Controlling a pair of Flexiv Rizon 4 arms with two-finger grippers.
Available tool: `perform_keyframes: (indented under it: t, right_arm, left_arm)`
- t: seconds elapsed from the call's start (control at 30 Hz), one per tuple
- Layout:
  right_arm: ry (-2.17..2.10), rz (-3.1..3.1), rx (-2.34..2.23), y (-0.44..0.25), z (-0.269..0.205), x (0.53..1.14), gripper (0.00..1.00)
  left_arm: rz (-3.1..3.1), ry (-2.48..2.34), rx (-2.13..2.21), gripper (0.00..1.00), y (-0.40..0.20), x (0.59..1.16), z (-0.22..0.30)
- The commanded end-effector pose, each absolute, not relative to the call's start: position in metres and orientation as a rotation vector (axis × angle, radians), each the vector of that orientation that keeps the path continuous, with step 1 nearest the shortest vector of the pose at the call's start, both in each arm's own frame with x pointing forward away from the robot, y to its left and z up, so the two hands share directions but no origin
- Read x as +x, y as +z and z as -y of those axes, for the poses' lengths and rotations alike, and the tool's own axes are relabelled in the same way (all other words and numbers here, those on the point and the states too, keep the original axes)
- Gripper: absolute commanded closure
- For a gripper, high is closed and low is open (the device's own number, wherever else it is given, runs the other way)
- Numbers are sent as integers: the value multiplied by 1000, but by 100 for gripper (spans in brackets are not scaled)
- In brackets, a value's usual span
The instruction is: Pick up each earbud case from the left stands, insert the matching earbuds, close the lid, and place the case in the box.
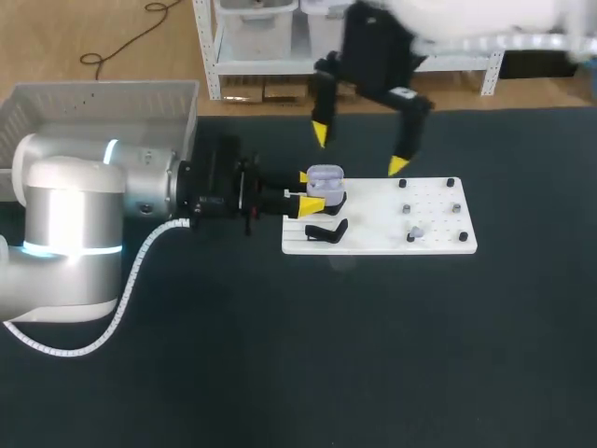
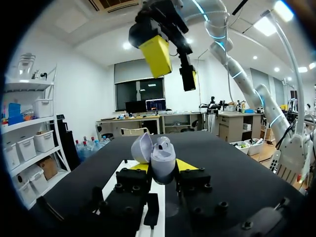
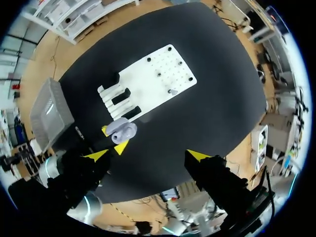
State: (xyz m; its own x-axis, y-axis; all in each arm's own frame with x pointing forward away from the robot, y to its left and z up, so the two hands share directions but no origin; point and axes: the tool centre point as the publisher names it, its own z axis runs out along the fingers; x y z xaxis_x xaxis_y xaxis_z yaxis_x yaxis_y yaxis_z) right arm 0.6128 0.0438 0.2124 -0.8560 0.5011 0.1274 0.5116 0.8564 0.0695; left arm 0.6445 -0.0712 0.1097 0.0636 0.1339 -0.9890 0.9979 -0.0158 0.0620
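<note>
A lavender earbud case (image 1: 326,177) with its lid hinged open sits between the yellow tips of my left gripper (image 1: 308,191), which is shut on it at the left end of the white board (image 1: 382,210). In the left wrist view the case (image 2: 163,153) stands upright in that gripper (image 2: 163,168), lid (image 2: 141,147) tipped back. My right gripper (image 1: 359,149) hangs above the case, fingers spread wide and holding nothing. From the right wrist view my right gripper (image 3: 147,155) looks down on the case (image 3: 123,129). A small lavender earbud (image 1: 417,231) lies on the board's right part.
A black stand (image 1: 326,231) sits on the board's slotted left end, just in front of the case. Several dark pegs (image 1: 451,183) dot the board's right half. A grey box (image 1: 93,103) stands at the table's far left, behind my left arm.
</note>
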Motion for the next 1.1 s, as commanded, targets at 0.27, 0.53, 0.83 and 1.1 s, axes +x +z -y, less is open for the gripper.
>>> perform_keyframes:
  t: [0.27, 0.53, 0.83, 1.1]
  right_arm:
    - [-435, 3260, -437, 187, 15, 584, 0]
    - [-391, 3295, -385, 162, 45, 597, 0]
    - [-362, 3255, -266, 127, 46, 610, 21]
    - [-262, 3272, -161, 93, 51, 613, 49]
  left_arm:
    - [-1254, -1104, 1346, 100, 109, 645, 71]
    - [-1254, -1104, 1346, 100, 109, 645, 71]
    - [-1254, -1104, 1346, 100, 109, 645, 71]
    - [-1254, -1104, 1346, 100, 109, 645, 71]
